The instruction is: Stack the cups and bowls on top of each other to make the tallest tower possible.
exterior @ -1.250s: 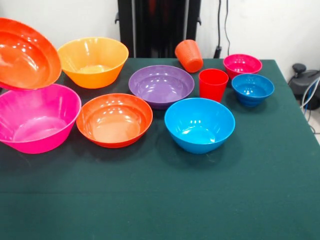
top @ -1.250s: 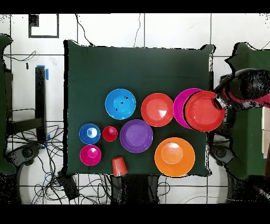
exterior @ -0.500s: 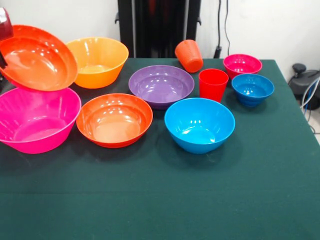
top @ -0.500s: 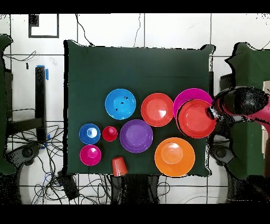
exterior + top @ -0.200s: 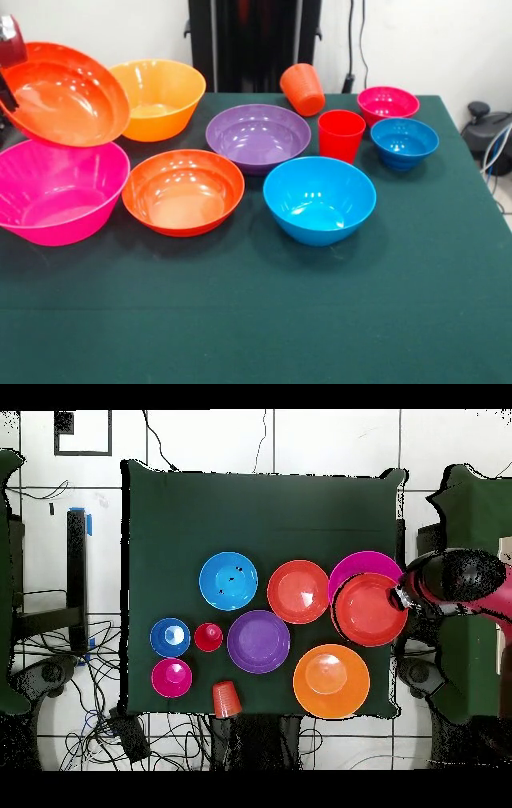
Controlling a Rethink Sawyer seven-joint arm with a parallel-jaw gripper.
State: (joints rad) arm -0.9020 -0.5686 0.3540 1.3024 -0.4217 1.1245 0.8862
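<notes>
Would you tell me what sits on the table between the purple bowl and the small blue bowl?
The upright red cup stands between the purple bowl and the small blue bowl. Both views show it; overhead it is the small red circle between them.

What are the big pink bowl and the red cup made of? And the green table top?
The pink bowl and the red cup look like glossy plastic: bright even colour, thin rims, and on the bowl white shine spots from the lights. The green table top looks like matte cloth or felt, since it shows no shine at all, though I cannot be sure which.
</notes>
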